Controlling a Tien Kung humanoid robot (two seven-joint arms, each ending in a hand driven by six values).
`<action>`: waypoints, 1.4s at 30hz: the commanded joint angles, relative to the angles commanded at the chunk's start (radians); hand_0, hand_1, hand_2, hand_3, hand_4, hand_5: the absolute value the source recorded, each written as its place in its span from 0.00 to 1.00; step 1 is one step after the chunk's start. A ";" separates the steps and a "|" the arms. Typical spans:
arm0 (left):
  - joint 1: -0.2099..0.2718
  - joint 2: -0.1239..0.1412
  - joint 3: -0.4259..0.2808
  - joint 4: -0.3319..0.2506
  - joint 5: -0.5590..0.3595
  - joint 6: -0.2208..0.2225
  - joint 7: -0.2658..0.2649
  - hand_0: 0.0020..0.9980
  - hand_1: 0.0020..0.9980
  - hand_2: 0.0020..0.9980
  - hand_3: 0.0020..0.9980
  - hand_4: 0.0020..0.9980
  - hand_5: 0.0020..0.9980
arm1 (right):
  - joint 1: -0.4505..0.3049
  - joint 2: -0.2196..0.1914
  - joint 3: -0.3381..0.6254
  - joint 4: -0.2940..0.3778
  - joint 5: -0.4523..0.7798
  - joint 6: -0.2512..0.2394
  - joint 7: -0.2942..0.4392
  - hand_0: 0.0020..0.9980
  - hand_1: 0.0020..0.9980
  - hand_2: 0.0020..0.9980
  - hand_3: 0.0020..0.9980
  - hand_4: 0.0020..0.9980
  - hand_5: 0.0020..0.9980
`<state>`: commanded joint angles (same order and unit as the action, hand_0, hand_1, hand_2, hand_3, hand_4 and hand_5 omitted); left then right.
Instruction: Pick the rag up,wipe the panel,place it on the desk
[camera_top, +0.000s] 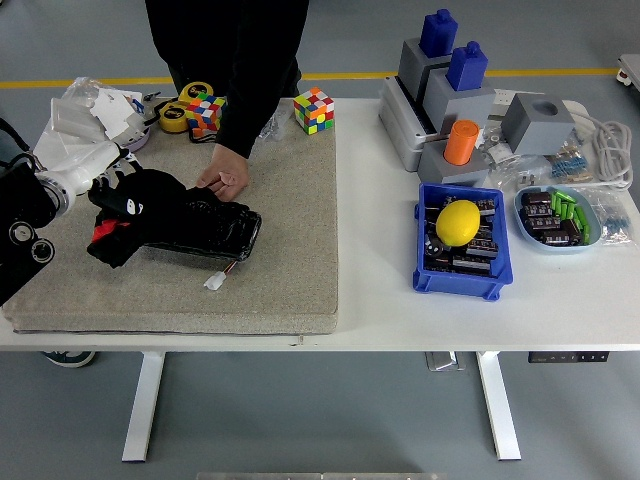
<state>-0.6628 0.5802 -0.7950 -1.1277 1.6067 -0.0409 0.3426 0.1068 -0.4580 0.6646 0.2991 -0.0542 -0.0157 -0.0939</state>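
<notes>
A black rag (130, 208) with a red patch lies bunched over the left end of the black panel (205, 228), which rests on the beige mat (270, 250). My left hand (95, 172), white with dark fingers, is shut on the rag's upper left part. A person's hand (228, 180) presses on the panel's far edge, holding it in place. A small white connector (214, 281) hangs off the panel's front. My right arm is out of view.
Two colourful cubes (313, 109) and tape rolls (180, 112) sit at the mat's far edge, crumpled plastic bags (90, 110) at far left. A blue bin (460, 245) with a yellow lemon, grey blocks and a tray of parts stand to the right.
</notes>
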 joint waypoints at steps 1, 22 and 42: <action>0.002 0.004 -0.008 0.005 0.005 0.000 -0.001 0.26 0.18 0.38 0.59 0.69 0.05 | 0.000 0.000 0.001 0.000 -0.001 0.000 0.000 0.73 0.68 0.69 0.61 1.00 0.54; 0.001 0.024 -0.029 0.052 0.007 0.004 -0.008 0.26 0.18 0.38 0.59 0.69 0.05 | 0.002 0.004 -0.001 0.003 -0.002 -0.001 0.001 0.73 0.68 0.68 0.61 1.00 0.55; -0.015 -0.022 0.027 0.017 0.003 0.005 -0.001 0.26 0.18 0.38 0.59 0.68 0.06 | 0.005 0.001 -0.002 0.005 -0.002 -0.001 0.005 0.73 0.68 0.68 0.61 1.00 0.55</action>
<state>-0.6781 0.5583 -0.7681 -1.1107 1.6096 -0.0360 0.3419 0.1120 -0.4568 0.6631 0.3038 -0.0557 -0.0172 -0.0887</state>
